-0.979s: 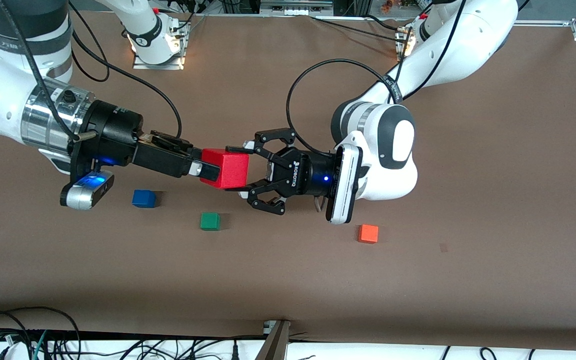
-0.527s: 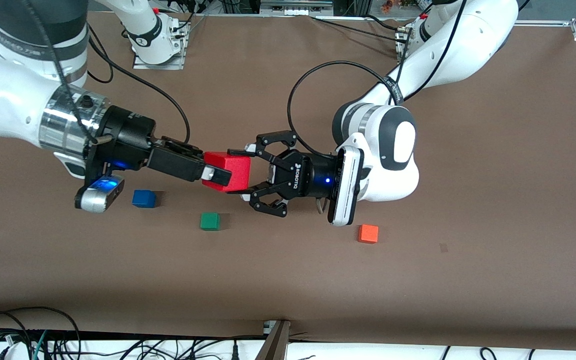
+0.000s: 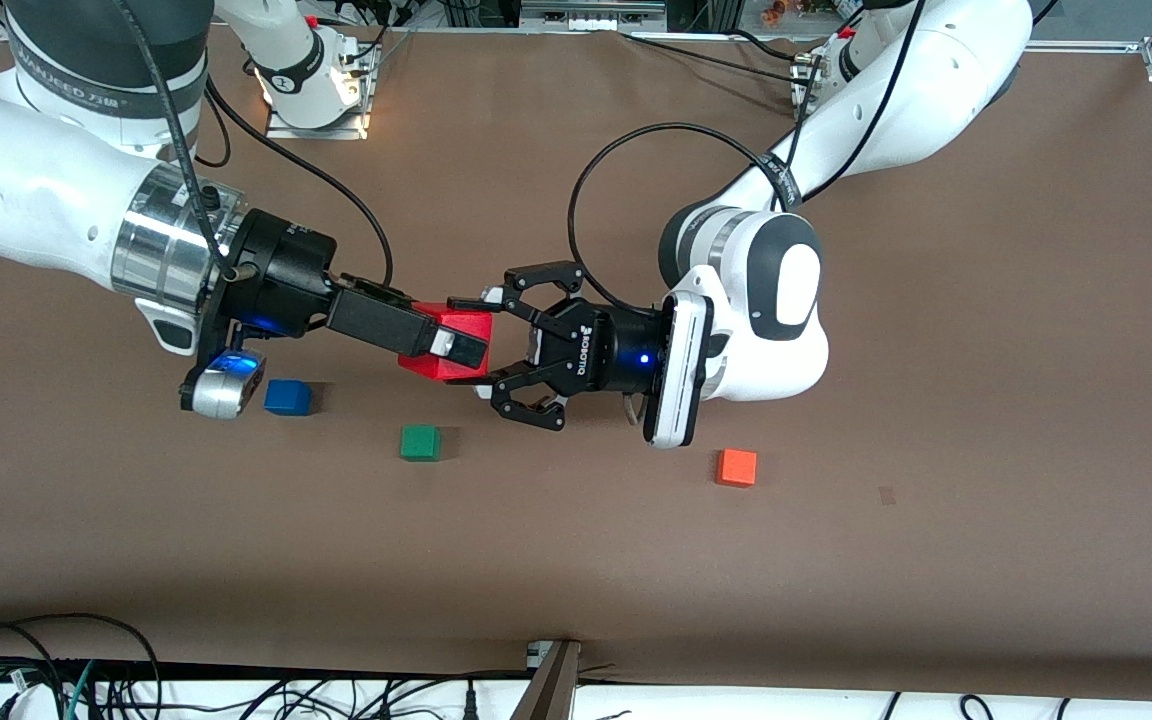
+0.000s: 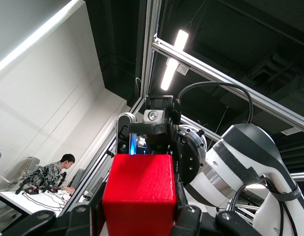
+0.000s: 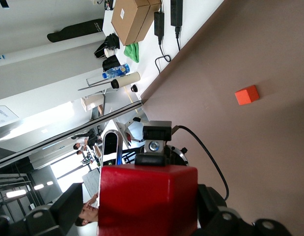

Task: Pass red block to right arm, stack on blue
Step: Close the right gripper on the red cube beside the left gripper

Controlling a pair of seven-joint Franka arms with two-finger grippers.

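Observation:
The red block [image 3: 468,322] hangs in the air over the middle of the table, and my left gripper [image 3: 468,343] is shut on it from the left arm's end. My right gripper [image 3: 446,330] comes in from the right arm's end, open. Its long black fingers [image 3: 381,322] straddle the same block without clamping it. The left wrist view shows the red block [image 4: 139,191] squeezed between the left gripper's [image 4: 140,216] pads. In the right wrist view the block [image 5: 148,199] sits in the right gripper [image 5: 139,211], with a gap at one finger. The blue cube [image 3: 287,397] lies on the table toward the right arm's end.
A green cube [image 3: 420,442] lies on the brown table [image 3: 576,560], nearer to the front camera than the grippers. An orange cube [image 3: 736,467] [image 5: 247,95] lies toward the left arm's end. Cables run along the table's front edge.
My right arm has slid toward the left gripper, so its open fingers now reach farther along the red block. The left gripper has stayed shut on the block and shifted slightly.

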